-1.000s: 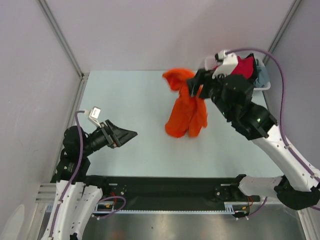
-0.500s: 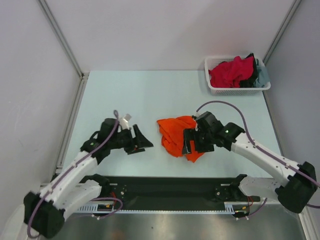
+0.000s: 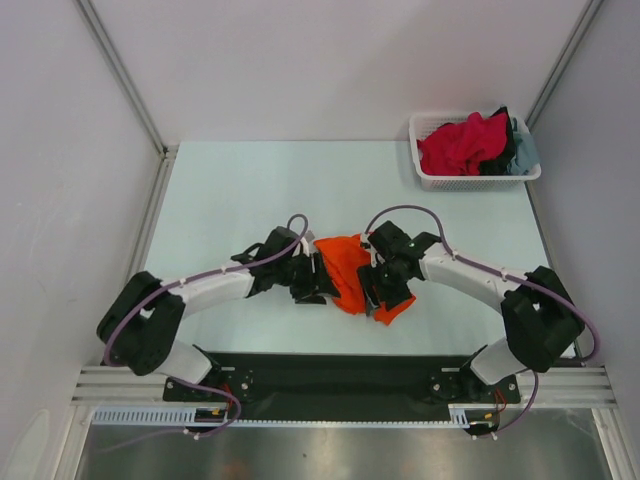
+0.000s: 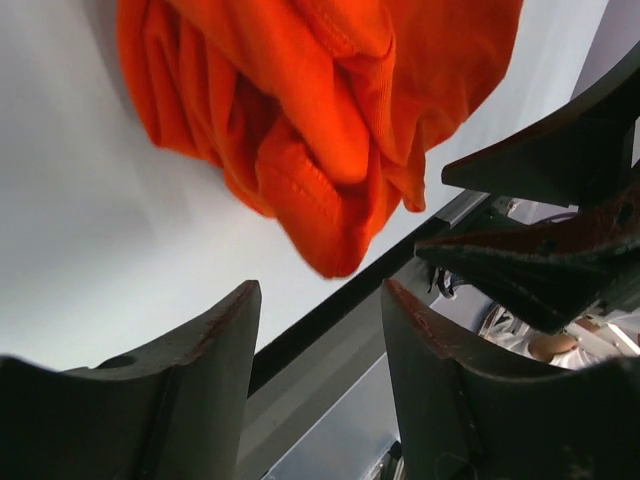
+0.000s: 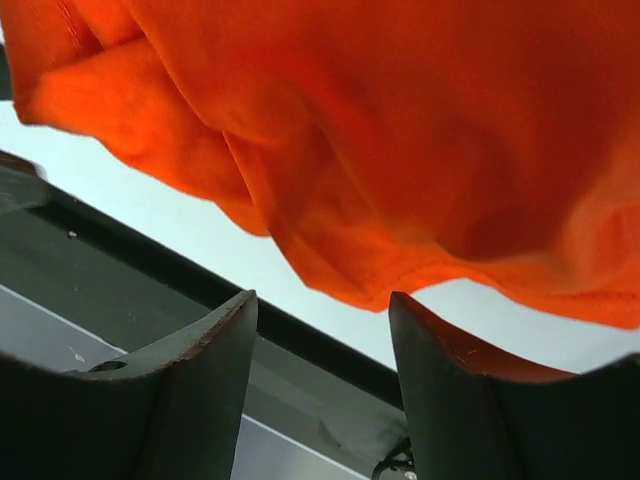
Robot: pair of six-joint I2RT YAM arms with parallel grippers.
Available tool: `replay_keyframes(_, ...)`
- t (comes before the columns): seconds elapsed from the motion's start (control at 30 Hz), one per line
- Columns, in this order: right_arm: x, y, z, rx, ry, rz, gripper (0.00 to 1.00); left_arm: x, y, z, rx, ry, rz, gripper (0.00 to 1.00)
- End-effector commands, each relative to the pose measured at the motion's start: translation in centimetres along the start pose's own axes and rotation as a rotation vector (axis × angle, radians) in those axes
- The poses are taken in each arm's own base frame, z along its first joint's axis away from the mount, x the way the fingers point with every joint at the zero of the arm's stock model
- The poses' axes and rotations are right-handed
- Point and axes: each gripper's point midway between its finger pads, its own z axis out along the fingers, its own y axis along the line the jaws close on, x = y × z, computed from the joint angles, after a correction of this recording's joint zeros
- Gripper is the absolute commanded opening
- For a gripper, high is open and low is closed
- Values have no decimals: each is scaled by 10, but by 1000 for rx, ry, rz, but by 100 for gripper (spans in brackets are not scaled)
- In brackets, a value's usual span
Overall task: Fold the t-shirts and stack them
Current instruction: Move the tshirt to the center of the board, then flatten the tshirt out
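— How are the grippers set?
— The left gripper [image 4: 320,300] is seen with its jaws partly apart and nothing between them. The right gripper [image 5: 322,305] is likewise parted and empty. Cloth is seen just beyond both sets of tips.
— And where is the shirt found?
— The orange t-shirt [image 3: 348,268] is bunched in a heap on the table [image 3: 230,190], near its front edge, flanked by both grippers. The other t-shirts [image 3: 462,145] are piled in the basket [image 3: 470,182] at the far right corner.
— How is it expected to handle?
— It may be judged light and limp, so no shape will be kept when lifted. A stitched hem [image 4: 290,172] is exposed at the heap's edge. Hold is best taken there, at two points well apart, so the cloth can be spread flat.
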Motion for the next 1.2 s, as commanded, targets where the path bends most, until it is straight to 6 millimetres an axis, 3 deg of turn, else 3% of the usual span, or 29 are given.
replay_keyframes(0.0,-15,8,5,-47,-49,-36,62,-18,-32,10,78,-23,50,58)
replay_keyframes(0.1,-16,-4,13,3,-50,-22,60,-19,-23,21,53,-11,35,54)
replay_keyframes(0.13,-17,-7,15,15,-45,-15,53,-21,-23,23,54,-12,34,52)
replay_keyframes(0.2,-23,-14,15,36,-57,4,35,-23,-23,29,60,-9,37,37)
replay_keyframes(0.3,-27,-27,12,75,-69,33,24,-29,-28,30,58,-11,57,15)
replay_keyframes(0.33,-29,-32,11,84,-75,54,14,-33,-31,28,54,-19,67,8)
replay_keyframes(0.37,-31,-36,7,89,-86,68,9,-36,-30,25,42,-28,73,0)
replay_keyframes(0.4,-34,-41,3,106,-100,84,0,-37,-26,18,4,-40,83,0)
replay_keyframes(0.47,-41,-53,-15,134,-152,130,0,-48,-27,3,-22,-85,102,0)
replay_keyframes(0.5,-49,-59,-28,166,-198,139,0,-46,-19,-6,-69,-85,109,0)
replay_keyframes(0.53,-54,-64,-39,187,-227,152,0,-57,-26,-25,-75,-155,134,0)
replay_keyframes(0.67,-85,-82,-121,306,-448,183,0,-90,-22,-95,-153,-346,163,0)
replay_keyframes(0.7,-91,-83,-144,328,-514,174,0,-89,-17,-110,-191,-359,187,0)
replay_keyframes(0.73,-105,-77,-175,323,-602,164,0,-101,-24,-131,-208,-425,210,0)
replay_keyframes(0.8,-112,-79,-210,353,-678,163,0,-106,-24,-169,-258,-493,247,0)
replay_keyframes(0.83,-121,-74,-241,364,-754,144,0,-114,-38,-191,-254,-550,269,1)
replay_keyframes(0.9,-125,-75,-275,391,-831,152,0,-116,-41,-221,-305,-600,282,0)
replay_keyframes(1.0,-131,-66,-341,411,-1021,132,0,-120,-82,-271,-254,-718,348,0)
replay_keyframes(1.07,-128,-58,-393,432,-1168,123,0,-115,-95,-286,-220,-749,363,0)
replay_keyframes(1.17,-114,-52,-451,468,-1333,123,0,-102,-119,-315,-146,-811,385,0)
